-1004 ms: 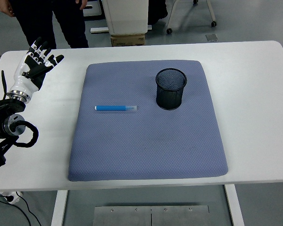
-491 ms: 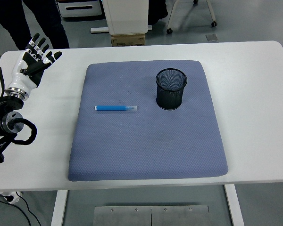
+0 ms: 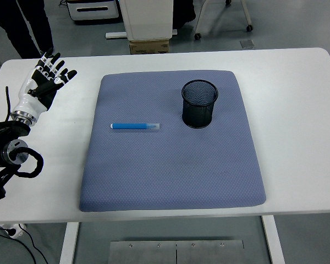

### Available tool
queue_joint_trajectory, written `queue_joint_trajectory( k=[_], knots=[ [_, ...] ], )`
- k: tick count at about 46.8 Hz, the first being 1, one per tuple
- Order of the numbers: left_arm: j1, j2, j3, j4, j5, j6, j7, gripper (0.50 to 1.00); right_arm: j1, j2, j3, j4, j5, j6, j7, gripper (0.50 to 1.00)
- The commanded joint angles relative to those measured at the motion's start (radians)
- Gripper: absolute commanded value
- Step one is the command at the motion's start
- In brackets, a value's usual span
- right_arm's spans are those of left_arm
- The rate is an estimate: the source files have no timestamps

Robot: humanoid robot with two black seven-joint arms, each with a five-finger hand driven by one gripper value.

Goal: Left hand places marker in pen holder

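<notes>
Reach step not yet under way: left hand [image 3: 44,82] hovered empty, fingers spread, at upper left over the table [image 3: 297,110], while the marker [image 3: 135,126] lay flat mid-mat [image 3: 170,176], left of the pen holder [image 3: 199,103]; next move needed a reach right toward it.

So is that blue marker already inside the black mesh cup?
No, the blue marker lies flat on the blue mat, left of the black mesh cup.

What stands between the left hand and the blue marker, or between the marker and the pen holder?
Nothing visible does. The left hand is open over bare table left of the mat; only mat separates the marker and pen holder.
</notes>
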Motion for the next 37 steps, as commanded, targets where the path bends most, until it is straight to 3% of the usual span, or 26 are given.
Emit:
queue_joint_trajectory(
  k=[1, 16, 37],
  knots=[
    [0.000, -0.011, 0.005, 0.002, 0.004, 0.007, 0.004, 1.000, 0.000, 0.000, 0.000, 0.000, 0.000, 0.000, 0.000, 1.000],
    [-0.029, 0.015, 0.070, 0.006, 0.009, 0.009, 0.006, 1.000, 0.000, 0.000, 0.000, 0.000, 0.000, 0.000, 0.000, 1.000],
    [-0.277, 0.057, 0.504, -0.004, 0.012, 0.024, 0.010, 1.000, 0.000, 0.000, -0.002, 0.000, 0.000, 0.000, 0.000, 1.000]
  ],
)
